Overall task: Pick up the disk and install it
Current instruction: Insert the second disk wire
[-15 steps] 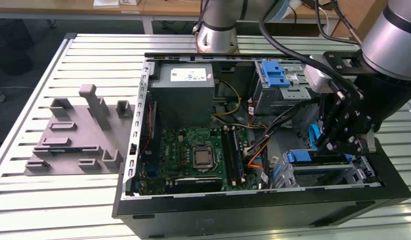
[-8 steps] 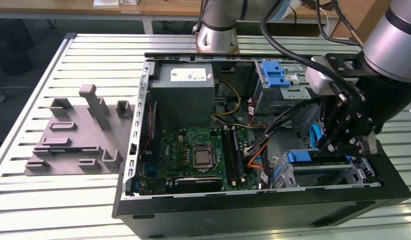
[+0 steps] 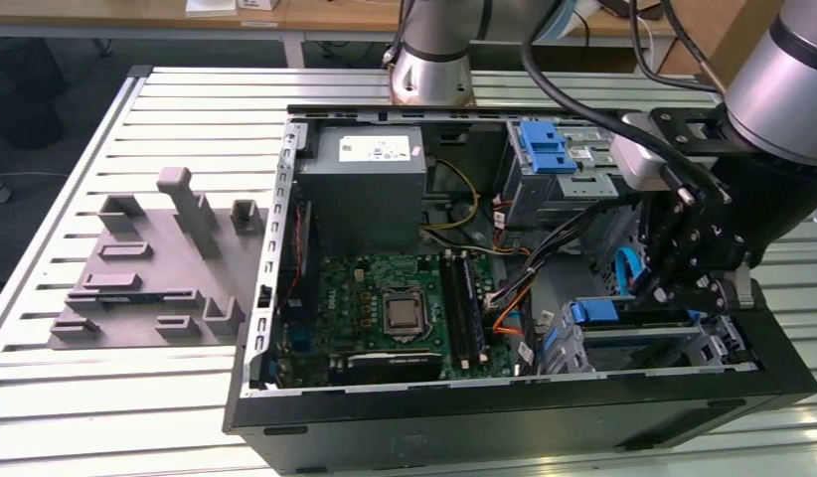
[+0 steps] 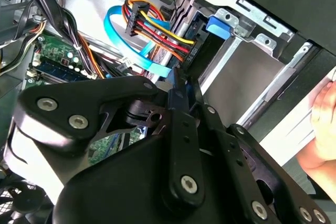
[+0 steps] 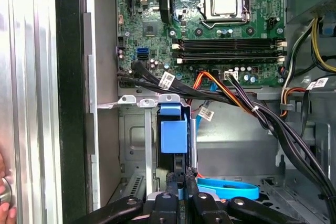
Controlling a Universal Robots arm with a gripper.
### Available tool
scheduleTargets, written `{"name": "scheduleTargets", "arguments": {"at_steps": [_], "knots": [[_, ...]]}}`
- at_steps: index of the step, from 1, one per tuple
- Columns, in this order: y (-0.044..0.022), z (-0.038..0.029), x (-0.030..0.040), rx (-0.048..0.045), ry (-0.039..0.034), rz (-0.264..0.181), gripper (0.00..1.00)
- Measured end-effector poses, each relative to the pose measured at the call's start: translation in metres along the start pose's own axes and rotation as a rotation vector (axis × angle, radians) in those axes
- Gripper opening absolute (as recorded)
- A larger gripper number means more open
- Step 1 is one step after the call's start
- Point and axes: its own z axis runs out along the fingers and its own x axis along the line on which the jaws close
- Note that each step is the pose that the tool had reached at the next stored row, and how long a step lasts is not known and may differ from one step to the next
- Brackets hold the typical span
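**A:** Disk (image 5: pixel 173 136) – the flat drive in its blue plastic carrier bracket – is standing on edge inside the grey metal drive cage (image 5: pixel 134 135) in a corner of the open black computer case (image 3: pixel 515 422), right by the green motherboard (image 5: pixel 210 19). In the first wrist view you mostly just see the blue tab end poking out of the slot.

**B:** Is the black gripper (image 5: pixel 180 184) holding it?

**A:** Looks like it. The fingers are pinched close together on the thin edge of the carrier, just below that blue tab. My guess is it's gripped edge-on because the slot is narrow and the orange, red and black cable bundle (image 4: pixel 152 30) plus a light blue flat data cable (image 5: pixel 231 188) crowd it on one side.

**B:** What's it all sitting on?

**A:** Case lies on its side on a slatted aluminium table (image 3: pixel 183 109), with a grey moulded parts fixture (image 3: pixel 150 263) near it on the exterior view's left. Wooden desks along the back, so a lab – and a person's hand (image 4: pixel 325 129) is at the edge of the second wrist view.
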Motion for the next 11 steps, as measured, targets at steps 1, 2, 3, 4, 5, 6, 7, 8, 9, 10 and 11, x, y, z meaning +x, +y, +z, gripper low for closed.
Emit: {"name": "scheduleTargets", "arguments": {"at_steps": [1, 2, 3, 4, 5, 6, 7, 8, 9, 10, 11], "knots": [[-0.0001, 0.0002, 0.0001, 0.0, 0.0, 0.0, 0.17], [-0.0002, 0.0003, 0.0001, 0.0, 0.0001, 0.0, 0.17], [-0.0002, 0.0006, 0.0001, 0.0, 0.0, 0.0, 0.17], [-0.0003, 0.0009, 0.0001, 0.0, 0.0, 0.0, 0.17], [-0.0004, 0.0012, 0.0001, 0.0, 0.0, 0.0, 0.17], [-0.0004, 0.0015, 0.0001, 0.0, 0.0, 0.0, 0.17], [-0.0005, 0.0018, 0.0002, 0.0, 0.0, 0.0, 0.17], [-0.0005, 0.0021, 0.0002, 0.0, 0.0, 0.0, 0.17], [-0.0006, 0.0024, 0.0002, 0.0, 0.0, 0.0, 0.17], [-0.0007, 0.0028, 0.0003, 0.0, -0.0001, 0.0, 0.17], [-0.0008, 0.0033, 0.0003, 0.0, -0.0001, 0.0, 0.17]]}}
